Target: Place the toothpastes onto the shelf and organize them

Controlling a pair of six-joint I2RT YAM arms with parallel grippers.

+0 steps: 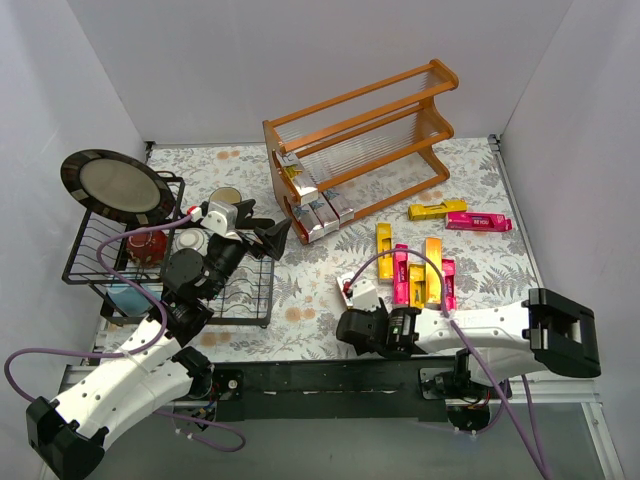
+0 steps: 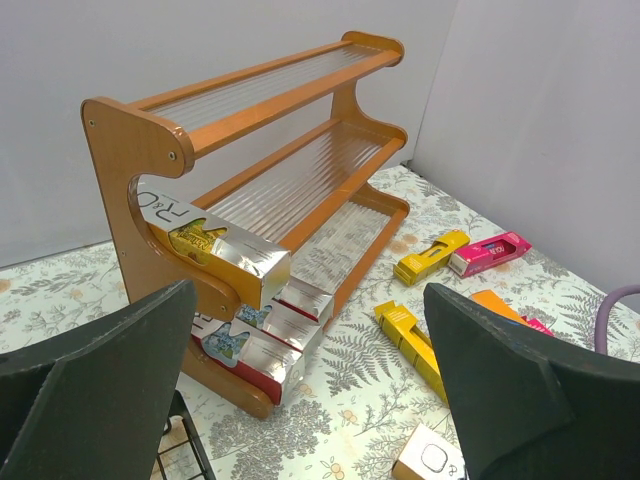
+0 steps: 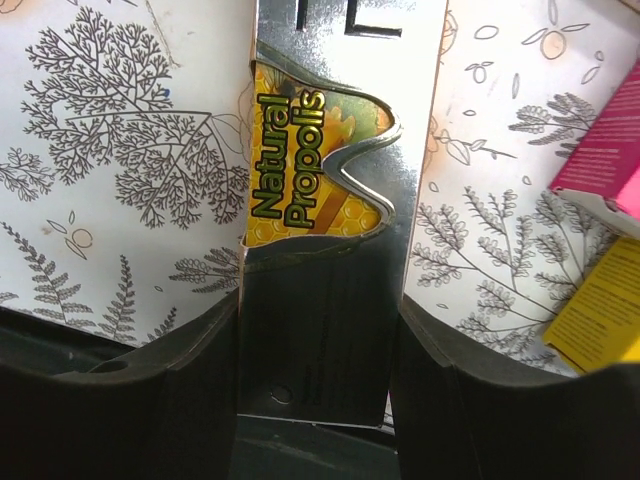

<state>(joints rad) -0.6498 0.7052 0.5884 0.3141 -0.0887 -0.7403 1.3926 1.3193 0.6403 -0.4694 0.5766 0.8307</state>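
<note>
Silver with a yellow "Natural Propolis" panel, one toothpaste carton [image 3: 320, 200] lies on the floral tabletop [image 1: 500, 270], the right hand [image 3: 320, 320] closed against both its long sides. Magenta and yellow cartons [image 1: 425, 275] lie just beside it. More silver cartons [image 1: 320, 215] sit at the left end of the wooden shelf [image 1: 370, 130]. The left hand [image 2: 310, 300] hangs wide open, facing the shelf, over the black dish rack [image 1: 100, 250].
</note>
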